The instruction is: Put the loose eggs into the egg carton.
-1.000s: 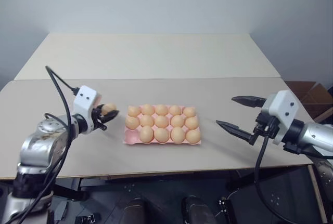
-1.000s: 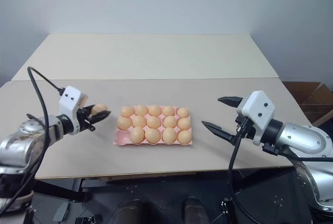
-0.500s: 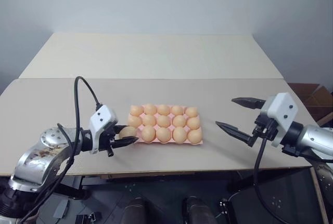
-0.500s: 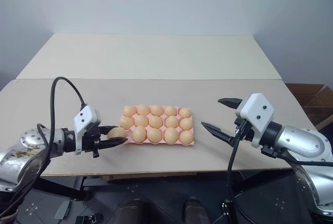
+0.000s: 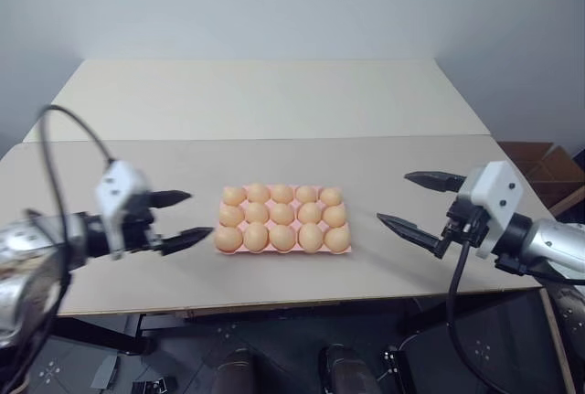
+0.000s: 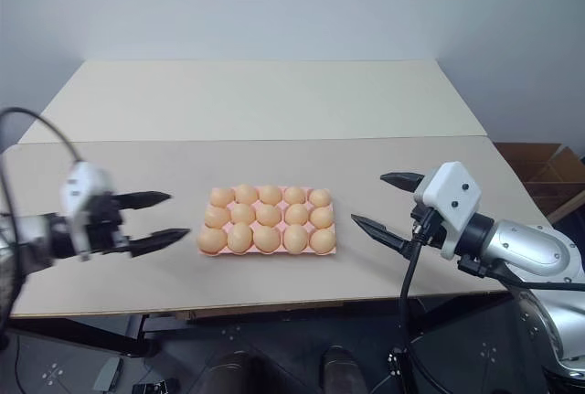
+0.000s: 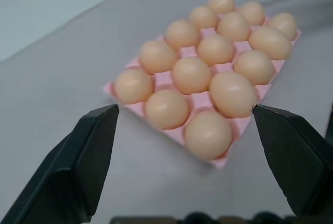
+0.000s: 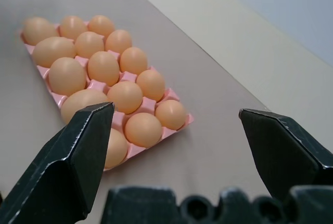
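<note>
No brand, label or writing readable on anything.

Surface: pale beige worktop (image 5: pixel 384 175), matte, w/ a second lighter slab behind it, a seam running across between the two. Plain grey-white wall at the back. Brown cardboard box (image 5: pixel 539 164) on the floor at the robot's right, past the worktop edge.

Egg carton (image 5: pixel 282 220): pink tray, sits flat near the middle of the front slab, long side across the view. All 15 cups filled, 3 rows of 5, w/ the eggs (image 5: pixel 282 216) pale orange-tan and seated upright-ish in their cups. No egg lies on the worktop.

Left end effector (image 5: pixel 180 220): fingers wide apart, nothing between them, pointing at the carton's left short end. Lower fingertip (image 5: pixel 203 232) is just beside the near-left corner egg, not touching as far as I can tell. In the left wrist view the carton (image 7: pixel 197 102) sits between and beyond the two black fingers (image 7: pixel 88 151), near corner closest.

Right end effector (image 6: pixel 388 202): fingers also wide apart, empty, held above the worktop on the carton's right side, pointing toward it, clear gap between tips and tray. Right wrist view: carton (image 8: pixel 171 96) lies diagonally ahead, partly behind one finger (image 8: pixel 83 146).
</note>
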Motion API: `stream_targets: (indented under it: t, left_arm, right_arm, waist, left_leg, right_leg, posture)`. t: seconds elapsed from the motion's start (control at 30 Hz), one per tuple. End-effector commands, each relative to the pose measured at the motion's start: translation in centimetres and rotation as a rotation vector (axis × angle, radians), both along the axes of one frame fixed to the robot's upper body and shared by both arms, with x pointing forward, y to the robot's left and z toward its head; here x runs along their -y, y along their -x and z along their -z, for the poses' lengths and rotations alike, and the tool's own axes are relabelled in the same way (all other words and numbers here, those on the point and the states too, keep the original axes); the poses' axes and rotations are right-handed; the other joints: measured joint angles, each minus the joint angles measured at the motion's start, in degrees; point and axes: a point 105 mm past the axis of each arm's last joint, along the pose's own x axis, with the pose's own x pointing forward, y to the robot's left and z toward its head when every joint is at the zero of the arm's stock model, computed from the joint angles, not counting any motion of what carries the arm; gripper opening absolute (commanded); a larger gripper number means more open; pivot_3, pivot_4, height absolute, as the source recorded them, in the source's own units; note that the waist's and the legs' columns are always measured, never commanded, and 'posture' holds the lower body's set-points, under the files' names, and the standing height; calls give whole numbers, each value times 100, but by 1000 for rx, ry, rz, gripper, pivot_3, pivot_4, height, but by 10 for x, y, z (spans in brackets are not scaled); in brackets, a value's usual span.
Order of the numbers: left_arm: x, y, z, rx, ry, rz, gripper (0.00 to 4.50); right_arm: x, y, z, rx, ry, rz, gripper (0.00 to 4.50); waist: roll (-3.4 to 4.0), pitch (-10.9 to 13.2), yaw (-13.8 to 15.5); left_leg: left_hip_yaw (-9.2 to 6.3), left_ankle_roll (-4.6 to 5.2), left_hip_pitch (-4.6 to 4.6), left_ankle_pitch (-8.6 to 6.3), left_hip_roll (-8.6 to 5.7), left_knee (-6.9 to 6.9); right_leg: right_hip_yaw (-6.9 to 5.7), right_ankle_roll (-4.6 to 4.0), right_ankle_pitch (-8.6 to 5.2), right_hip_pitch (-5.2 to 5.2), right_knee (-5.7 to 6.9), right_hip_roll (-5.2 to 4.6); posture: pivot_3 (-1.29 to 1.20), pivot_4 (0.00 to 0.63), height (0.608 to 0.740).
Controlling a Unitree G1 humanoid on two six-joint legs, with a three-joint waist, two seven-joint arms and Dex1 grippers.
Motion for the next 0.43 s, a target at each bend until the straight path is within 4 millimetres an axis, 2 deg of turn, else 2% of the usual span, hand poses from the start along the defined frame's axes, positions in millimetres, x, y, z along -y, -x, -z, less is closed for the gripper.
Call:
stream_targets:
  t: [0.03, 0.2, 0.43]
  left_arm:
    - [-25, 16, -17, 70, 9, -15, 4462]
    - [-48, 46, -7, -8, 44, -51, 4462]
    - [-40, 55, 0, -28, 84, -59, 4462]
  right_arm:
    - [5, 2, -11, 42, -13, -47, 4500]
    - [15, -3, 3, -9, 5, -69, 4500]
    - [17, -7, 8, -20, 13, -71, 4500]
  waist:
    - [0, 1, 5]
    - [0, 1, 35]
    - [1, 1, 82]
  left_leg:
    - [1, 0, 0, 0, 0, 1]
    - [7, -1, 0, 0, 2, 4]
    - [6, -1, 0, -1, 4, 4]
  right_leg:
    - [0, -3, -2, 0, 0, -1]
    - [0, -3, -9, 0, -3, -6]
    - [-1, 2, -12, 0, -1, -6]
  posture:
    - [0, 150, 740]
    - [0, 150, 740]
    - [0, 150, 740]
